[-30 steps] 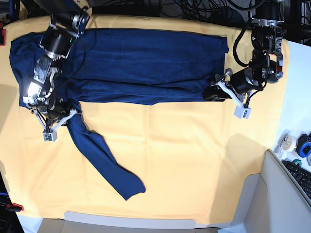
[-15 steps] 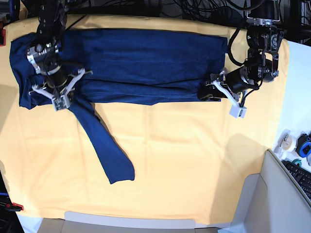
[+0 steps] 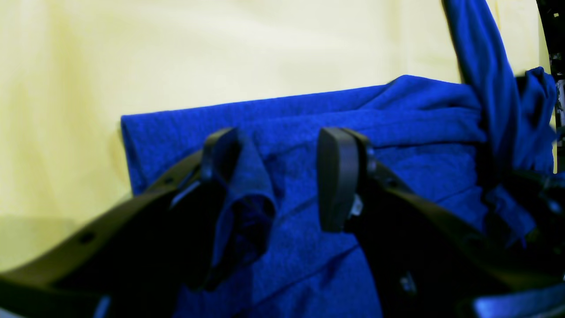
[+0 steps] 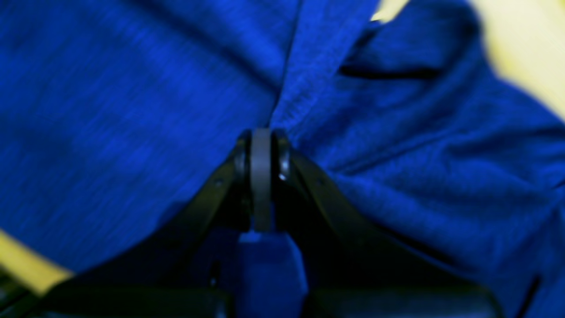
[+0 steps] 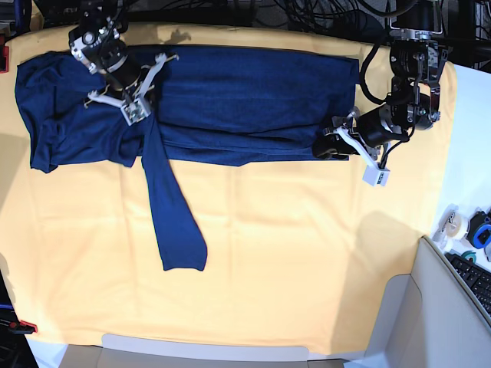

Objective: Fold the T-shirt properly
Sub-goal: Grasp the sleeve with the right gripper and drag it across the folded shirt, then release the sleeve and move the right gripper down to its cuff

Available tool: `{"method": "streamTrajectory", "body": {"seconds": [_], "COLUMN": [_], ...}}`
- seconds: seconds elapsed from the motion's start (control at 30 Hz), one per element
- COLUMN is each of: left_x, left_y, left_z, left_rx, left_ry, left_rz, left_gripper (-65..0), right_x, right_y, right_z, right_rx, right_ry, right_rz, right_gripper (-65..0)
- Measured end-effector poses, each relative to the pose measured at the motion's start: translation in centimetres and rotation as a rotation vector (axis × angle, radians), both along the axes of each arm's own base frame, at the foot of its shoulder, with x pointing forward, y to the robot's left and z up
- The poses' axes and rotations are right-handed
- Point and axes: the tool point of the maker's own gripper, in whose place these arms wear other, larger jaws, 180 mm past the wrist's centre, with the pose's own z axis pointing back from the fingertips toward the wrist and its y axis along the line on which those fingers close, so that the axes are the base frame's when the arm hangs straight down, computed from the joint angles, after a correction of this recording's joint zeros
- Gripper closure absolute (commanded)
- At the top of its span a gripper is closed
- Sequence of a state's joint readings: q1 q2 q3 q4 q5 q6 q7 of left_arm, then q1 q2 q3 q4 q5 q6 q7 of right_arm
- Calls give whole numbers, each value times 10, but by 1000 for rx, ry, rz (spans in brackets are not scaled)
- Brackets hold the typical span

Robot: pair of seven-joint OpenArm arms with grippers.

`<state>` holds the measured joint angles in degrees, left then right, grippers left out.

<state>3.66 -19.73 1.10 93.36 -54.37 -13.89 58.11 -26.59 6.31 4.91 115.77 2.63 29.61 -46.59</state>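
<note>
Trailing sleeve, navy T-shirt (image 5: 245, 92) half-folded

The T-shirt (image 5: 245, 92) is soft matt knit cloth with a faint heathered grain. Under it lies a pale yellow cloth (image 5: 291, 253), smooth and matt, covering the counter. The left pincer (image 3: 282, 176) looks like dull black plastic with smooth, slightly rubbery pads (image 3: 335, 176).

Navy T-shirt (image 5: 230, 92) spread on yellow cloth (image 5: 291, 261), sleeve hanging from right end effector (image 5: 142, 107)
</note>
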Motion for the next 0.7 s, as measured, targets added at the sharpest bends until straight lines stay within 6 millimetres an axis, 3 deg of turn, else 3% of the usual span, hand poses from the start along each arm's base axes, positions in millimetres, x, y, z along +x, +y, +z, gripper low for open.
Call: {"method": "streamTrajectory", "body": {"seconds": [0.27,0.4,0.7], "left_x": [0,0,0], "left_y": [0,0,-1], "left_z": [0,0,0], "left_rx": [1,0,-2], "left_ry": [-1,-1,-1], "left_rz": [0,0,1], "left_gripper": [-286,-286,-286], "right_x": [-19,-19,-21], "right_y": [26,38,30], "right_z": [-5,2,0], "right_rx": [81,189,175], "right_ry": [41,39,49], "right_rz": [45,37,44], "right_gripper": [0,0,0]}}
